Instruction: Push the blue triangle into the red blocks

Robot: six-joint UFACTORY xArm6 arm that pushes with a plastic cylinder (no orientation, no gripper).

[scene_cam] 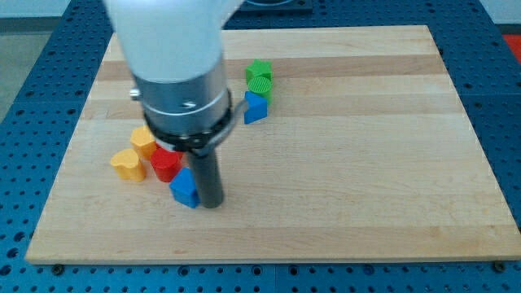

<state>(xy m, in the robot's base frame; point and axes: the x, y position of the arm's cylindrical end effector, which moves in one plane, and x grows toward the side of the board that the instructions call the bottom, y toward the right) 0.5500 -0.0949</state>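
My tip (212, 203) rests on the board at the view's lower left, touching the right side of a blue block (186, 189) whose shape I cannot make out. That blue block sits against the lower right of a red block (165, 163). A blue triangle (255, 107) lies apart, up and to the right of my tip, just below a green block (260, 75). The arm's wide body hides the board above the red block, so I cannot tell if another red block lies there.
A yellow block (143, 140) touches the red block's upper left. A yellow heart-like block (127, 163) lies to its left. The wooden board (366, 163) ends near the view's bottom, with blue perforated table around it.
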